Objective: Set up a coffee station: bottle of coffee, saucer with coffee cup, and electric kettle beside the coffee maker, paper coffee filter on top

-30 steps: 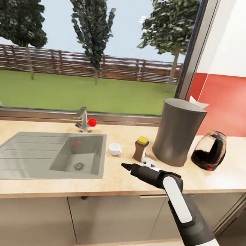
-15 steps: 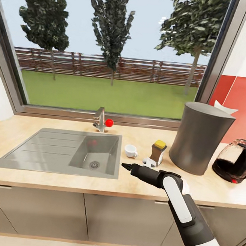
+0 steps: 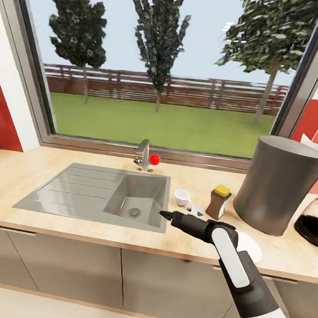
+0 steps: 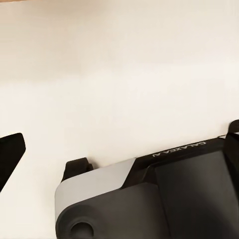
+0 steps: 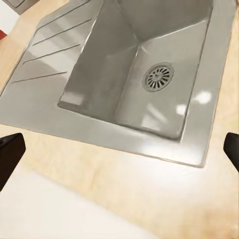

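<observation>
A light wood countertop (image 3: pixel 55 178) runs across the room over grey cabinet fronts (image 3: pixel 70 272), with a pale floor (image 3: pixel 28 307) below. A steel sink (image 3: pixel 102 195) with a drainboard is set into it, a tap (image 3: pixel 143 155) with a red knob behind. A wide window (image 3: pixel 163 67) shows lawn, trees and a fence in daylight. Red wall panels (image 3: pixel 2 119) flank the frame.

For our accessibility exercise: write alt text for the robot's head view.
A robot's right arm reaches its claw over a wooden counter by a steel sink; beside it stand a white cup, a coffee bottle and a grey coffee maker, under a garden window.
</observation>
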